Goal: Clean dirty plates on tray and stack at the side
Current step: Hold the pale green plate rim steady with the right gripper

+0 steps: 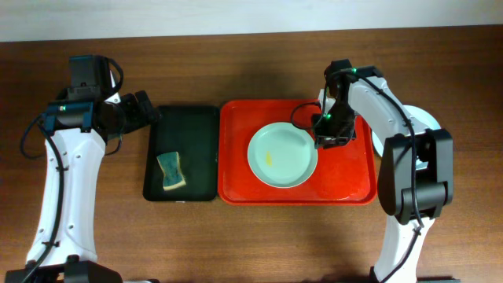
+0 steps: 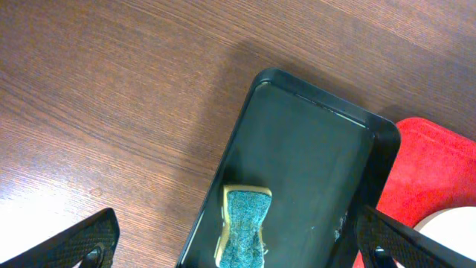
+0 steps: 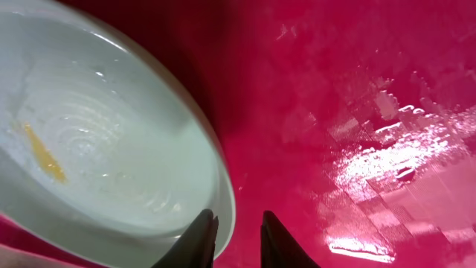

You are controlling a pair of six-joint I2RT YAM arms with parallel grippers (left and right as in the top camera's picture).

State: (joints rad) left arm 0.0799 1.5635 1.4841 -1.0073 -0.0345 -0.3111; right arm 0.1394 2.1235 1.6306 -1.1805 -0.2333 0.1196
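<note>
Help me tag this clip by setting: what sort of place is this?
Likely a robotics test bench staged for dish cleaning, not a kitchen: a left arm and right arm at a wooden table, a red tray holding a smeared plate, a black tray holding a sponge.

Black tray (image 1: 192, 149): narrow, glossy, rounded corners, flat on the table.
Sponge (image 1: 170, 171): teal top, yellow sides, inside the black tray, near one corner.
Table (image 1: 251, 244): dark brown wood grain.

right gripper (image 3: 238, 220) fingers narrowly apart, straddling rim of pale plate (image 3: 126, 126); yellow smear (image 3: 43, 158) inside; glossy red tray (image 3: 357, 112) underneath.
</note>
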